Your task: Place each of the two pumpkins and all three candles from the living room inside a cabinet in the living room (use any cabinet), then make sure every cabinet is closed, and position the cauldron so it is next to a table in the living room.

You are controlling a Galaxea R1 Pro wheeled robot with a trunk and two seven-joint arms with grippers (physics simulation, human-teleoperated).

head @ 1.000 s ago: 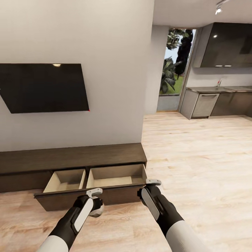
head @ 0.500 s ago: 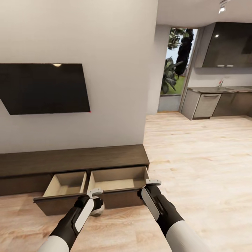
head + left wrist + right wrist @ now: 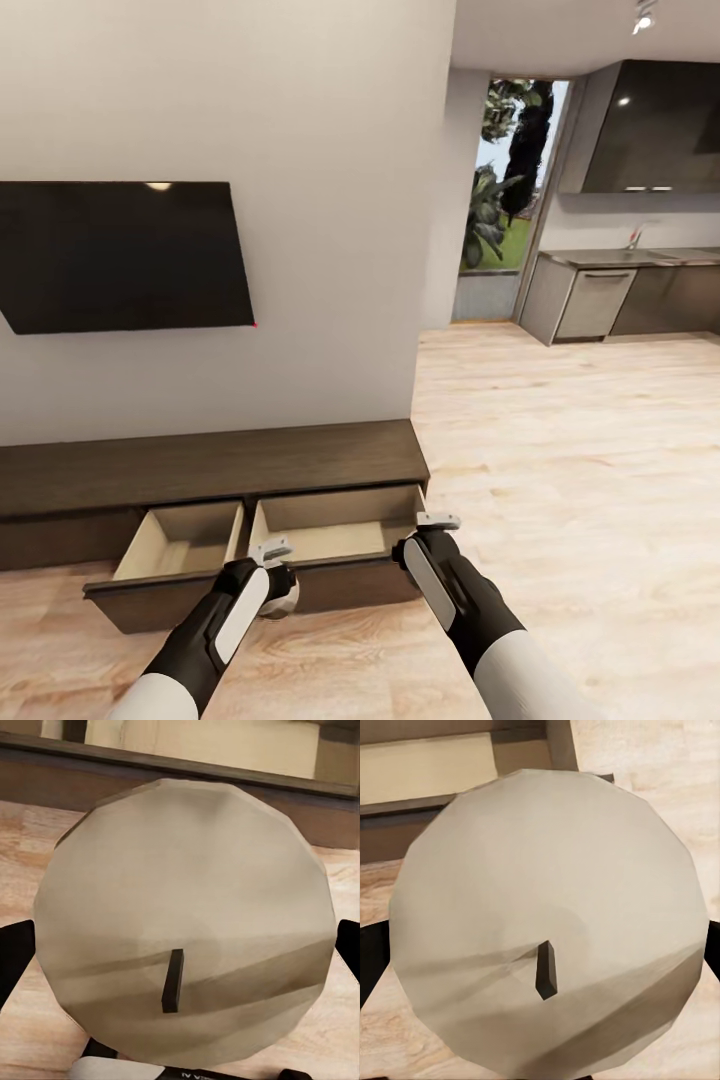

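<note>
While each wrist camera looks down on a grey-beige candle, one pinched between the left gripper's fingers and the other clamped in the right gripper, I see only the left one held low in the head view's lower centre. Just beyond them the dark-brown cabinet has two drawers pulled open, pale inside. A black TV hangs on the wall above at upper left.

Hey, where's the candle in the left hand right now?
In the head view, the candle sits gripped in the left hand, low over the floor just in front of the cabinet's open drawers.
</note>
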